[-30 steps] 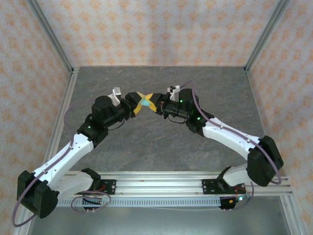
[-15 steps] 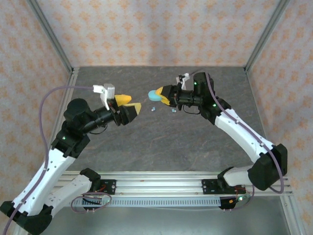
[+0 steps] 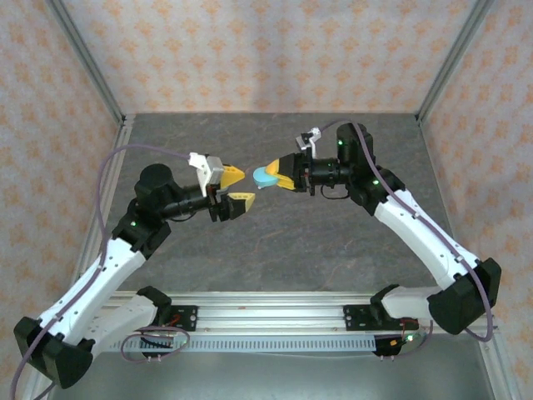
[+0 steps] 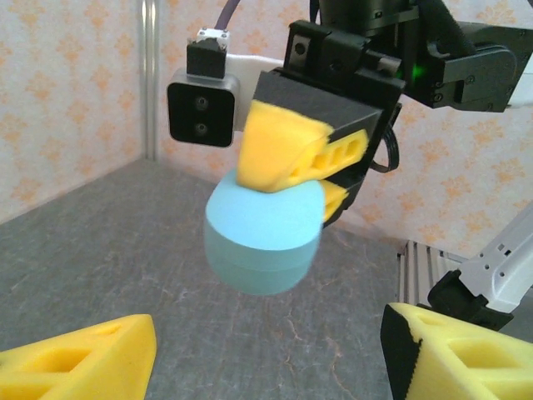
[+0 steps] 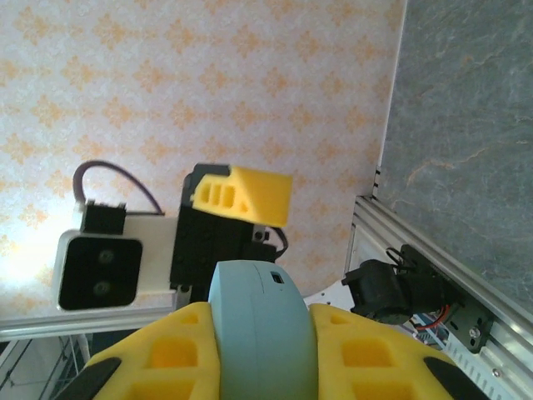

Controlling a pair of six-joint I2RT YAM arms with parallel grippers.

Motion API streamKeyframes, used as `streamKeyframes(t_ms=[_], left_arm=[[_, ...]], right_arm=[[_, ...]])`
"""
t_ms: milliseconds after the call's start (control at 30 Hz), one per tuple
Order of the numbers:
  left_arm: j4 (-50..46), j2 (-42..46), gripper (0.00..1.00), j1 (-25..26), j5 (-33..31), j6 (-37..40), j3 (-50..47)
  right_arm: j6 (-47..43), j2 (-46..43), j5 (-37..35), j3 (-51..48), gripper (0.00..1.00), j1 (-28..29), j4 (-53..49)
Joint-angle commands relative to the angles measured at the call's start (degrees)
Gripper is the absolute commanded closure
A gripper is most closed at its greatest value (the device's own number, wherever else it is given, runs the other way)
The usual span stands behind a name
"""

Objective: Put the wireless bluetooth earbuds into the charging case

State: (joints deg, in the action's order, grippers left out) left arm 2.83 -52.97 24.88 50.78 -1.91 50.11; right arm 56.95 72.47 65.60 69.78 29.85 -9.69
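My right gripper [image 3: 281, 177] is shut on a light blue oval charging case [image 3: 265, 176] and holds it in the air over the middle of the table. The case's lid is closed, with a seam around it. In the left wrist view the case [image 4: 262, 237] hangs just ahead, pinched by the right gripper's yellow fingers [image 4: 283, 154]. My left gripper [image 3: 236, 188] stands open, facing the case a short gap away, with nothing between its fingers [image 4: 79, 362]. The right wrist view looks along the case [image 5: 262, 333] toward a left finger [image 5: 246, 196]. One earbud on the table peeks out from under the case in the top view; the other is out of view.
The grey marbled table [image 3: 275, 242] lies below both grippers. Patterned walls and metal posts [image 3: 87, 62] enclose it. An aluminium rail [image 3: 275, 312] with both arm bases runs along the near edge.
A second ago both grippers met at the case. They parted, the right one keeping the case. Since then the left gripper has swung back toward the case, open.
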Motion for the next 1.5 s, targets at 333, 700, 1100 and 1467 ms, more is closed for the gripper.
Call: streamKeyframes(t_ms=[333,700,1100,1467], left_arm=[[10.71,-5.0,0.44,3.1,4.94,-0.73,2.84],[14.48,-6.66,0.56,3.79,5.18,-2.09,3.53],[12.69,-6.45,0.9,4.31,5.2,-1.03,4.12],[-4.09,-1.72,1.0,4.25,5.69,2.24,8.01]], right_arm=[[3.04,-2.07,2.7,1.23,0.86,1.69,4.9],[2.99,-1.78,2.78,1.15,0.86,2.67,4.99],[2.76,-1.39,3.39,1.06,0.77,3.25,4.86],[-23.87,-8.95,-5.14,6.67,0.3,-0.31,-7.81]])
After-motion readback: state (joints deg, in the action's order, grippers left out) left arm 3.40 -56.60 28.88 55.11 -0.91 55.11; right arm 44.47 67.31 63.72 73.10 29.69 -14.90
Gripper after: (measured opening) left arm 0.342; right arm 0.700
